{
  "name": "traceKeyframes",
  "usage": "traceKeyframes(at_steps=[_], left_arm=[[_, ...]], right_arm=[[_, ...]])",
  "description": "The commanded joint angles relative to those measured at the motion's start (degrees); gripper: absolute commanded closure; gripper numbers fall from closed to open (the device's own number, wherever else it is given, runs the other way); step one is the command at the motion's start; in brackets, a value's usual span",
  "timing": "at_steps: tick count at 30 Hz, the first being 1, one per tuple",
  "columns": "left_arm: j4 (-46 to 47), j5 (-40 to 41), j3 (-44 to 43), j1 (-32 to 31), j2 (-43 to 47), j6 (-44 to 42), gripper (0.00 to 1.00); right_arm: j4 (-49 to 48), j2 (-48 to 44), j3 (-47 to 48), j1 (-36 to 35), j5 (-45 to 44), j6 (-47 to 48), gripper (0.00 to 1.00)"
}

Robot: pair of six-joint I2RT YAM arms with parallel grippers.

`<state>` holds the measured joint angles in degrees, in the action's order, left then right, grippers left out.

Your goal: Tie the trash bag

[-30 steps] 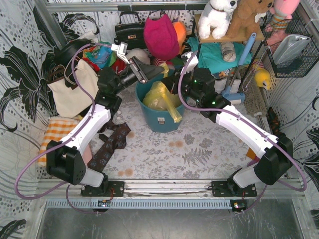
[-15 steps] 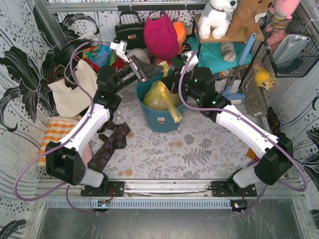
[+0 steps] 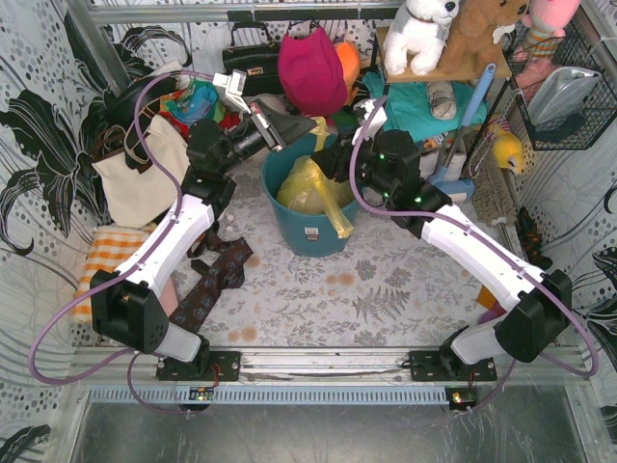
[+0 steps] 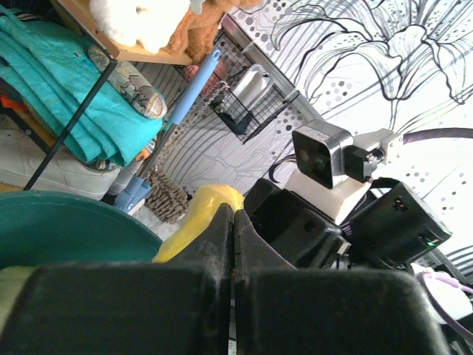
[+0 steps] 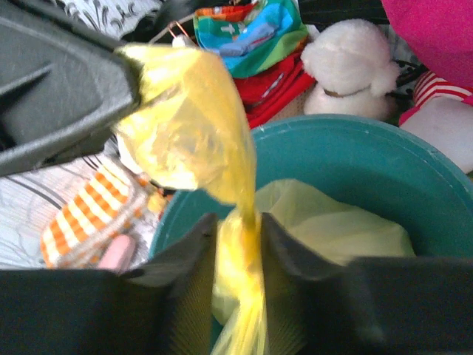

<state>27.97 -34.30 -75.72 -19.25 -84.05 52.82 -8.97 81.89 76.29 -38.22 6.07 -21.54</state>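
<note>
On the bench [image 3: 386,289] a dark patterned cloth [image 3: 217,275] lies nearest. Beyond it the trash bag [image 3: 307,188] sits in the teal bucket [image 3: 308,236], neck drawn upward. The right tool [image 5: 239,229] straddles that strand; whether it pinches, I cannot tell. The left tool [image 4: 232,222] is clamped on the bag's top flap. A hard pull could tear the film or free the strand. A tote bag [image 3: 145,178] and magenta cap [image 3: 310,72] crowd behind.

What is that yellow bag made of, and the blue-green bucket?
The yellow bag looks like thin, shiny plastic film: light glows through it and it crinkles and twists into a strand. The bucket seems hard, smooth plastic: even teal colour, stiff round rim.
</note>
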Motion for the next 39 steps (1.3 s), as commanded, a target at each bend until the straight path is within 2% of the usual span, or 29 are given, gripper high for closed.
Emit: traceKeyframes(at_steps=[1, 3, 8, 13, 18, 21, 31, 39], left_arm=[[-1.3, 1.6, -1.9, 0.2, 1.0, -3.4, 1.00], [-2.8, 2.0, -2.7, 0.2, 0.9, -4.5, 1.00], [-4.1, 1.9, -3.9, 0.3, 0.5, -5.5, 1.00], [-4.5, 1.8, -4.3, 0.4, -0.2, -5.9, 1.00], [-4.2, 1.6, -4.2, 0.6, -0.4, -5.5, 1.00], [-4.0, 1.6, -3.9, 0.6, -0.3, -5.4, 1.00], [-3.5, 1.2, -3.7, 1.0, -0.1, -4.9, 1.00], [-3.4, 1.1, -3.6, 1.1, 0.1, -4.7, 1.00]], right_arm=[[8.0, -3.3, 3.7, 0.0, -1.0, -0.5, 0.58], [14.9, -4.4, 5.4, -0.1, -1.8, -0.5, 0.51], [30.9, -8.2, 6.5, -0.1, -1.1, -0.5, 0.41], [40.0, -10.6, 6.7, -0.1, 1.7, -2.1, 0.35], [42.8, -10.1, 6.7, -0.1, 3.9, -2.7, 0.36], [42.9, -9.5, 6.1, -0.1, 5.0, -2.9, 0.40], [37.7, -6.0, 3.2, -0.1, 12.7, -5.6, 0.47], [39.6, -6.1, 3.2, -0.1, 13.0, -5.8, 0.54]])
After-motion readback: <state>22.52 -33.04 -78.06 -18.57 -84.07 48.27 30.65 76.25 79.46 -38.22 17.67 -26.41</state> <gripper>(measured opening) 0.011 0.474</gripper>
